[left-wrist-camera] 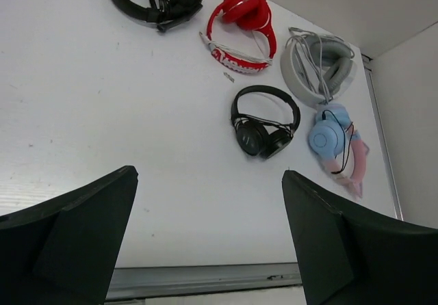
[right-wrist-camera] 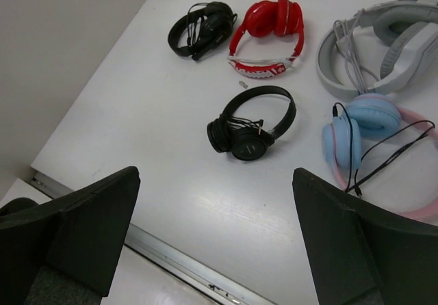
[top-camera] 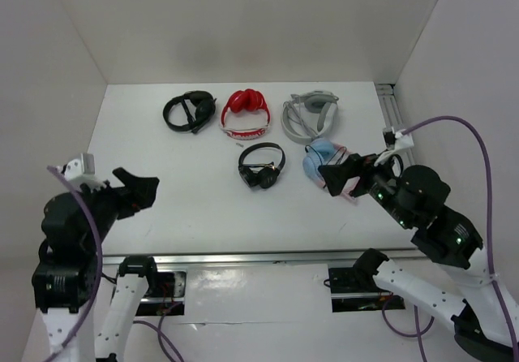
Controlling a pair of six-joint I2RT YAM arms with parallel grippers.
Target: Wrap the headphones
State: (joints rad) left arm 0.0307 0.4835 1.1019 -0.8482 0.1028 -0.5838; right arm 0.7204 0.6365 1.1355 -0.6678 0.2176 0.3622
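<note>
The headphones (top-camera: 189,110), large, all black and over-ear, lie at the back left of the white table, with the thin cable bunched against the earcups. They also show in the left wrist view (left-wrist-camera: 154,1) and the right wrist view (right-wrist-camera: 202,28). My left gripper (top-camera: 138,191) is open and empty above the table's near left, far from them; its tips frame bare table (left-wrist-camera: 209,175). My right gripper (top-camera: 340,175) is open and empty at the right, over the blue pair; its tips also frame bare table (right-wrist-camera: 215,174).
Red headphones (top-camera: 246,110) and a grey-white pair (top-camera: 310,112) lie in the back row. A smaller black on-ear pair (top-camera: 261,165) and a blue-and-pink pair (top-camera: 324,161) lie nearer. A metal rail (top-camera: 243,257) runs along the front edge. White walls enclose three sides.
</note>
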